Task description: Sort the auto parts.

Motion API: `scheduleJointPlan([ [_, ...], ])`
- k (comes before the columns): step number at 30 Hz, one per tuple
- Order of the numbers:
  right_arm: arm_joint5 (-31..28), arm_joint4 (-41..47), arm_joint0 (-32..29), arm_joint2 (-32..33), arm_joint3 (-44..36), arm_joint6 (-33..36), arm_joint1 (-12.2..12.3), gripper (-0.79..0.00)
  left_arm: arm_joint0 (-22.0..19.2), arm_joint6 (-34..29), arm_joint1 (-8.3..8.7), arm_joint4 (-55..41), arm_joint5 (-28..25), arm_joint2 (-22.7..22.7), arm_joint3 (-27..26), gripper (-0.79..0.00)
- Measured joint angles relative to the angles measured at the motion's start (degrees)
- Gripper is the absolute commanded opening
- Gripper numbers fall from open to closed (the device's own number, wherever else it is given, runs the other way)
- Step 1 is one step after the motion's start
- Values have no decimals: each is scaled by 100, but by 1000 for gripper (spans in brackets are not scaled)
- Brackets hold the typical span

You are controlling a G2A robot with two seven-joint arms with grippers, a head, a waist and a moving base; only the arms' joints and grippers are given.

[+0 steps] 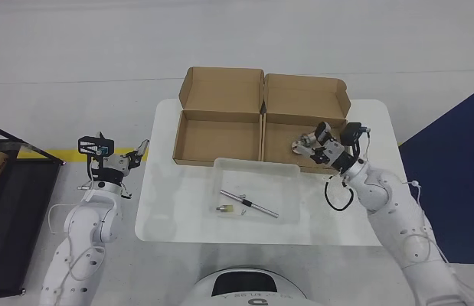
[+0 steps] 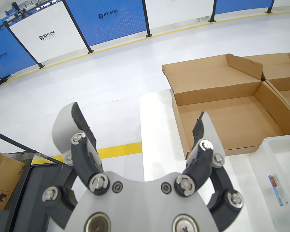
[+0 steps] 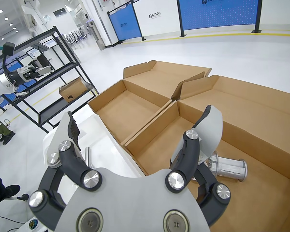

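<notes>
Seen from above, a two-armed robot sorts auto parts at a white table [image 1: 164, 206]. Its right gripper [image 3: 140, 119] hangs over the right-hand cardboard box [image 1: 282, 136] at the centre right of the frame, jaws spread wide and holding nothing. A ribbed metal cylinder [image 3: 228, 167] lies on its side on the box floor close by one finger, which suggests the part is already sorted and the jaws are open to leave it free. The left-hand box [image 1: 218, 141], touching its twin along one wall, has nothing in it and appears reserved for a different kind of part. Both boxes sit with their lids folded back, presumably so an arm can come in from above. In front of them, at the lower centre of the frame, a clear plastic tray [image 1: 256, 163] seems to serve as the supply bin. A slim metal rod [image 1: 248, 203] and a small pale fitting [image 1: 226, 208] lie close together in it, not yet sorted. The left gripper [image 2: 138, 112] is held just off the table's left edge, at the middle left of the frame. Its jaws are likewise wide and empty, and it is seemingly parked clear of the other arm's path to the tray.
</notes>
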Motion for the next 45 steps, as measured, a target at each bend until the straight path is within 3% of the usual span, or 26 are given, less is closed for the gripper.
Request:
scheduleJointPlan([
  [3, 78, -187, -38, -74, -206, 111, 6, 0, 0, 0, 0, 0, 0, 0, 0, 0],
  [7, -156, -1709, -231, -300, -1103, 359, 61, -31, 0, 0, 0, 0, 0, 0, 0, 0],
  [8, -281, -1986, -267, -347, -1235, 411, 70, -197, 0, 0, 0, 0, 0, 0, 0, 0],
  [10, -376, -2519, -330, -488, -1511, 618, 81, -397, 0, 0, 0, 0, 0, 0, 0, 0],
  [11, -349, -2712, -346, -571, -1621, 760, 79, -422, 0, 0, 0, 0, 0, 0, 0, 0],
  [17, 28, -3494, -178, -1381, -2015, 2053, -38, -456, 0, 0, 0, 0, 0, 0, 0, 0],
  [23, 813, -3361, 335, -2121, -1728, 3210, -284, -511, 0, 0, 0, 0, 0, 0, 0, 0],
  [29, 1237, -3353, 693, -2607, -1474, 3994, -467, -554, 0, 0, 0, 0, 0, 0, 0, 0],
  [37, 1205, -3338, 962, -3059, -1211, 4399, -634, -576, 0, 0, 0, 0, 0, 0, 0, 0],
  [45, 1098, -3272, 1246, -3445, -842, 4649, -811, -523, 0, 0, 0, 0, 0, 0, 0, 0],
])
